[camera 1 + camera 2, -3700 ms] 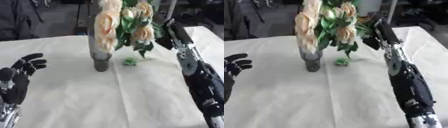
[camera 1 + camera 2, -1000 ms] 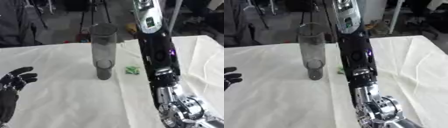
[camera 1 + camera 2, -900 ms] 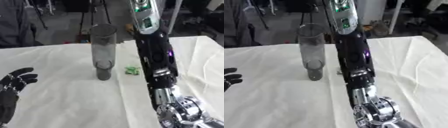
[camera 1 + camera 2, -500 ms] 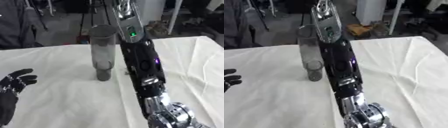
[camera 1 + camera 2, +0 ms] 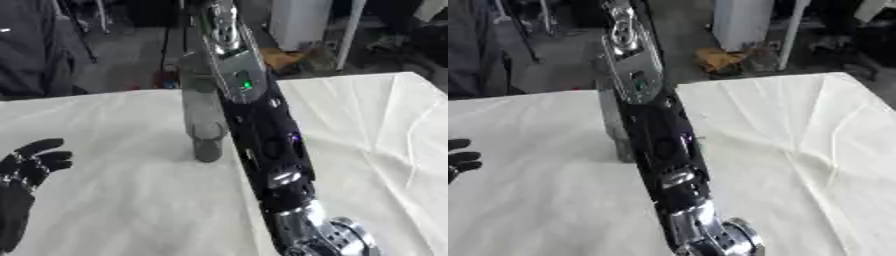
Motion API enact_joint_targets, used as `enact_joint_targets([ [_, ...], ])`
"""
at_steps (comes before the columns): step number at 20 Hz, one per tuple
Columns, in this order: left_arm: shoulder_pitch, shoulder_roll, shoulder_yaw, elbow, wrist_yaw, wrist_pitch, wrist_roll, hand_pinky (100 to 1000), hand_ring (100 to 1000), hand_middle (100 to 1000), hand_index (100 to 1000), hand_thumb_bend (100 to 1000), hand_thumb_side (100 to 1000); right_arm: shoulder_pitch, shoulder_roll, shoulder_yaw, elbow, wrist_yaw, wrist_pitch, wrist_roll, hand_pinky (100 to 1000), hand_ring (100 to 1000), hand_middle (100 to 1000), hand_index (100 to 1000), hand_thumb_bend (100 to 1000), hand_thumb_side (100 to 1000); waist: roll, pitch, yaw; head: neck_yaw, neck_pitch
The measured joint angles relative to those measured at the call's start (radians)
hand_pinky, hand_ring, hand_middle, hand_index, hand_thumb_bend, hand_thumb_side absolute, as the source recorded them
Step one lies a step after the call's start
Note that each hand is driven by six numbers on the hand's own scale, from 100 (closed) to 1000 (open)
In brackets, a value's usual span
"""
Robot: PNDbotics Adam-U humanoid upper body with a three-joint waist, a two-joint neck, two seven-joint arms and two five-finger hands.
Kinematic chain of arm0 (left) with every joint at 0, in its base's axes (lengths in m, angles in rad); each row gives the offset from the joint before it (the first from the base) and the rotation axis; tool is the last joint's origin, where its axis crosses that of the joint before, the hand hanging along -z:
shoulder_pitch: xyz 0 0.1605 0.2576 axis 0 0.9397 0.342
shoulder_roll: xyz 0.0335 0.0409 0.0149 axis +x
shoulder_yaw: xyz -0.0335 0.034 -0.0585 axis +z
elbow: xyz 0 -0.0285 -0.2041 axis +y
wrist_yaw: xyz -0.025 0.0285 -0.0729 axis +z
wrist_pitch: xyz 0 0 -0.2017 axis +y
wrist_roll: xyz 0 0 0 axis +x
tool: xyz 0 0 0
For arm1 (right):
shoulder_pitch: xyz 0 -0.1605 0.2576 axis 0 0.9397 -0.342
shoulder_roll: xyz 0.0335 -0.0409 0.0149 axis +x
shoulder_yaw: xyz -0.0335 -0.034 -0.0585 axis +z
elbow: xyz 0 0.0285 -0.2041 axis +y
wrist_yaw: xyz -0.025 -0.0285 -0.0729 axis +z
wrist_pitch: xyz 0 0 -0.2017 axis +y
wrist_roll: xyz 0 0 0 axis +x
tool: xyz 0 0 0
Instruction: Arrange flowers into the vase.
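Vase point(image 5: 203, 125) just behind right arm point(image 5: 262, 145).

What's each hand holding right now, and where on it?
Left hand holds nothing; it rests open at the lower left. The right arm rises past the vase and out of the top of both views, so whether its hand holds anything cannot be told.

A white tablecloth point(image 5: 367, 130) covers the table, creased with long folds on its right half and smoother on the left. Beyond the table's far edge lies a dark grey floor. A white upright panel or cabinet point(image 5: 299, 22) stands there, with a slim white pole point(image 5: 350, 35) leaning just beside it. An orange-brown object point(image 5: 721, 60) sits on the floor near its foot. At far left hangs dark fabric point(image 5: 31, 50).
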Motion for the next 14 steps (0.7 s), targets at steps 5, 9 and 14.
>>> enact_joint_targets([
  [5,0.000,0.000,-0.001,0.000,0.000,0.000,0.000,763,743,763,796,834,980,0.003,0.000,-0.001,0.000,0.006,0.003,0.003,100,100,100,100,100,815,-0.001,0.000,0.000,0.000,0.000],
  [9,0.000,0.000,-0.001,0.000,0.000,0.000,0.000,764,742,763,796,834,980,0.003,0.000,-0.004,-0.003,0.006,0.006,0.005,100,100,100,100,100,814,-0.002,0.000,0.000,0.002,0.000],
  [14,0.000,0.000,-0.001,0.000,0.000,0.000,0.000,764,742,763,795,835,979,0.003,0.000,-0.004,-0.005,0.006,0.007,0.005,100,100,100,100,100,814,0.001,-0.001,-0.001,0.004,0.000],
])
